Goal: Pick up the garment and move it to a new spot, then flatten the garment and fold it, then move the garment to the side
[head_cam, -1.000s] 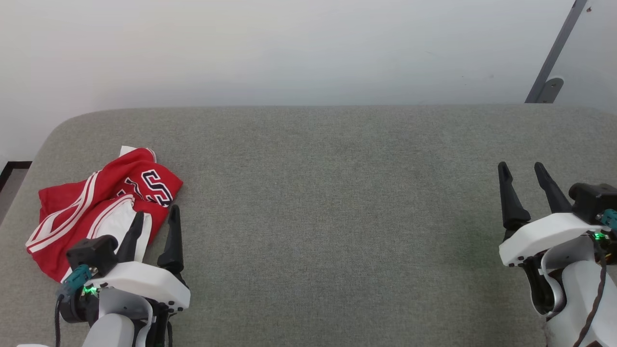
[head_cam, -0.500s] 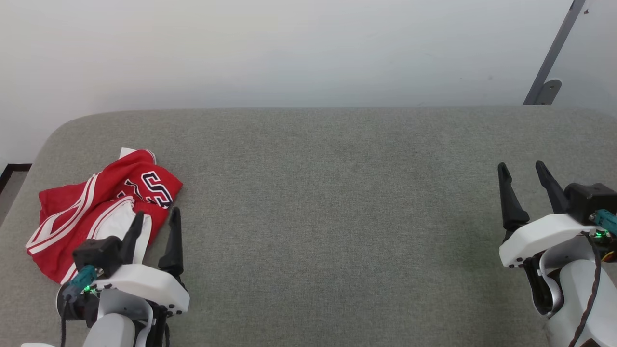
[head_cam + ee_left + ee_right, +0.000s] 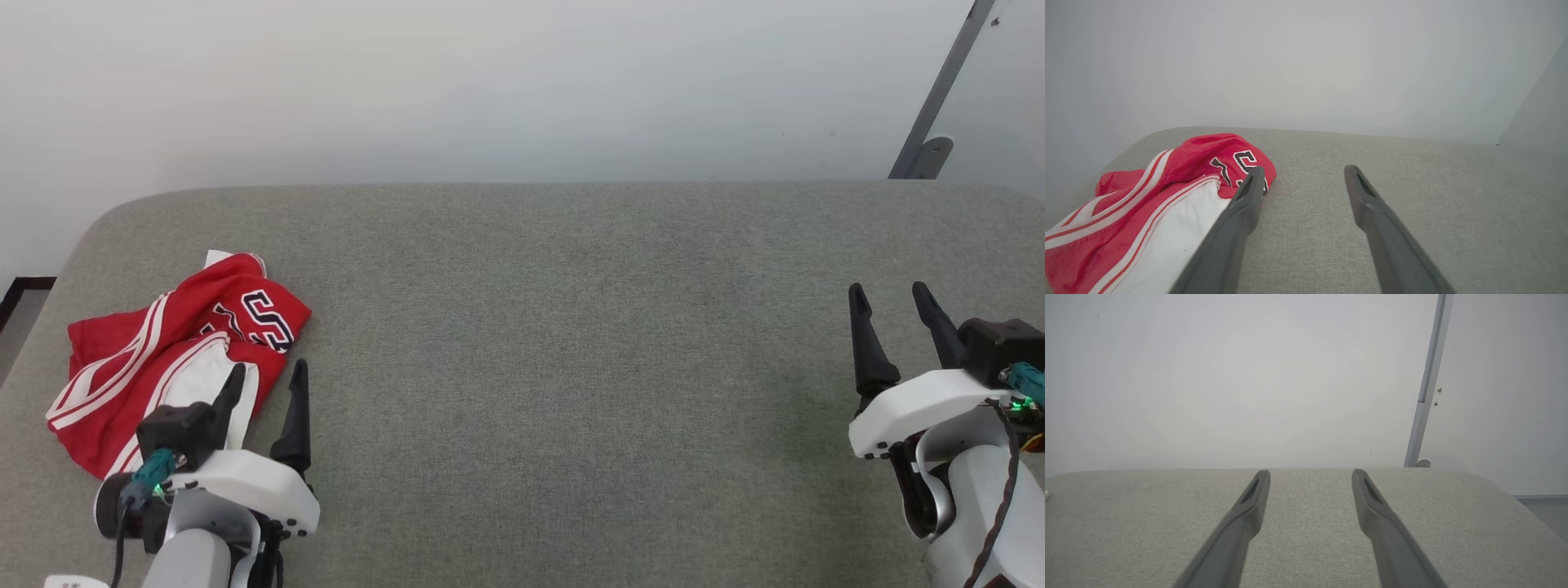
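Left end effector (image 3: 269, 366) barely moved — garment (image 3: 110, 359) crumpled alongside.

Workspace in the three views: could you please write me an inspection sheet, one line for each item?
Surface: grey fabric surface, flat, with rounded corners.
Job's things: garment, crumpled at the left end, not flattened, not folded.
Clutter: nothing seen.
Grippers: left gripper open at the garment's near edge, one finger over the white sleeve, contact cannot be told; right gripper open, holding nothing, far from the garment.
Cables: left cable, dark, at the wrist; right cable, dark, along the arm.
Surroundings: pale wall; grey metal bar at the upper right.
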